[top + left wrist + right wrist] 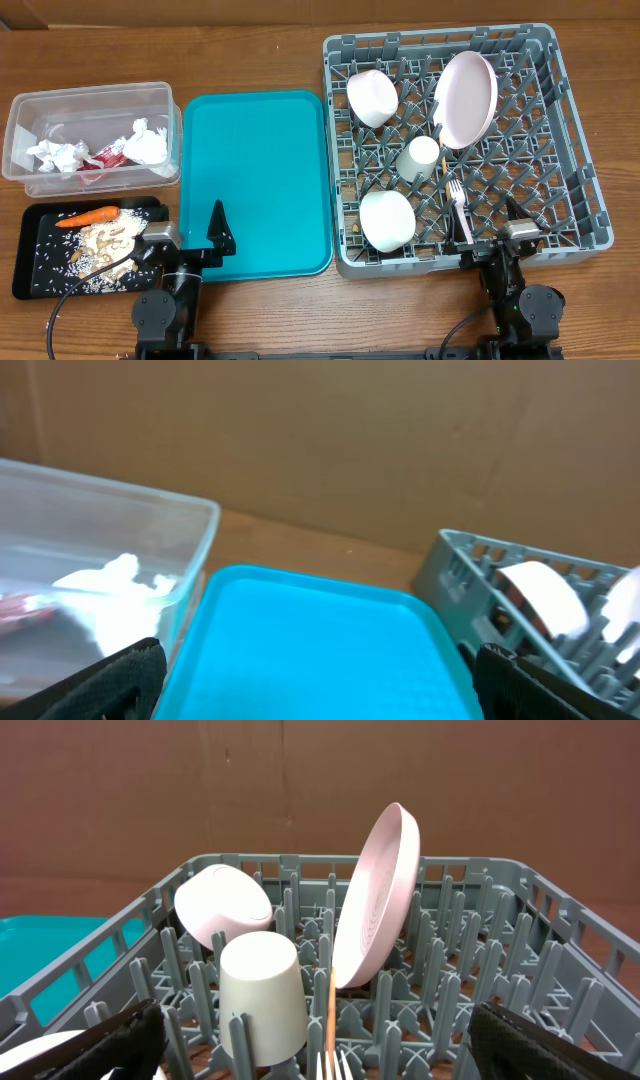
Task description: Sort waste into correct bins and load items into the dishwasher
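Desk [250, 40]: brown wood-grain top, grain running left to right, evenly lit, shadows soft. Behind its far edge both wrist views show a plain brown wall [350, 440], matte, with faint vertical creases like cardboard.

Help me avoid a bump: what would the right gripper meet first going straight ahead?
Probably the pink bowl, ahead of the right gripper in the grey plastic dish rack; depth is unclear.
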`<state>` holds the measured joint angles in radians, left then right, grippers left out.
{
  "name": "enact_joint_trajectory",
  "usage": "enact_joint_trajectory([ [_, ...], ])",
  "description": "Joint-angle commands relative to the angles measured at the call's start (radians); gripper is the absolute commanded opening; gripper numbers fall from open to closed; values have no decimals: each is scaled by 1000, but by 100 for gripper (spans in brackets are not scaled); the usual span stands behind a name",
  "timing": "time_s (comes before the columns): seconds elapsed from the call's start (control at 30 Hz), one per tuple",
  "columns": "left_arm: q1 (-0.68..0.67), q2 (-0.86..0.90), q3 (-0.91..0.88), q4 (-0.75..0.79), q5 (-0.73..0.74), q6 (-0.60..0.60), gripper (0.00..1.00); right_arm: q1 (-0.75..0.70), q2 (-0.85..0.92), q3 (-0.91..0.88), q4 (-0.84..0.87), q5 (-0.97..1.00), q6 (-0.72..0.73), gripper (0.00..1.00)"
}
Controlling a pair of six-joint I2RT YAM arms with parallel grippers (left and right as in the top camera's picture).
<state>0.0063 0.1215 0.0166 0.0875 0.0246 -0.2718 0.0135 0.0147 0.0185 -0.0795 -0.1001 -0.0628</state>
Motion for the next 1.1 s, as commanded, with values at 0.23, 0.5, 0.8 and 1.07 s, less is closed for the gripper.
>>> enact_joint_trajectory([
  [0.23,51,-119,-12,-161,-8,83,100,-3,-12,-11,5,6,6,100],
  [0.5,21,-119,-12,-164,3,274,100,-3,-12,-11,5,6,6,100],
  [0.8,4,-119,-12,-164,1,315,100,-3,-12,-11,5,6,6,100],
  [1.07,5,-117,-12,-164,1,315,100,-3,-12,-11,5,6,6,100],
])
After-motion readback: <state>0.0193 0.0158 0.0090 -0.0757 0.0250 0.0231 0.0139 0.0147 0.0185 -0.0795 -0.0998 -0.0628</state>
